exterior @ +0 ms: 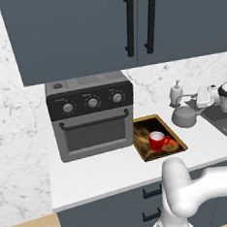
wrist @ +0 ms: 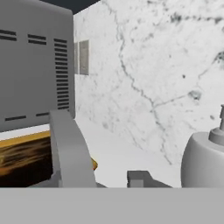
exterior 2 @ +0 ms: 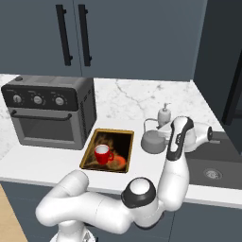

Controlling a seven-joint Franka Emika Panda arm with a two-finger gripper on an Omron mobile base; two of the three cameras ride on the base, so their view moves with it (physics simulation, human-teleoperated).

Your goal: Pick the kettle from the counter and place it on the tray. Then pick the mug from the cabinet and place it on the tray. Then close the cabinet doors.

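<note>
Beside the tray (exterior: pixel 142 125), kettle (exterior: pixel 185 116) on counter (exterior: pixel 106 172), fingers (wrist: pixel 70 151) alongside.

Kettle (exterior 2: pixel 150 141) partly behind arm; end effector (exterior: pixel 191 100) state unclear.

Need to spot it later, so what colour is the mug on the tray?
Bright red mug with a white inside, clearest in the left base view.

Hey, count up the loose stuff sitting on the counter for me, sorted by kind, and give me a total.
Toaster oven: 1
Tray: 1
Red mug, on the tray: 1
Orange fruit, on the tray: 1
Kettle: 1
Soap dispenser: 1
Total: 6
</note>
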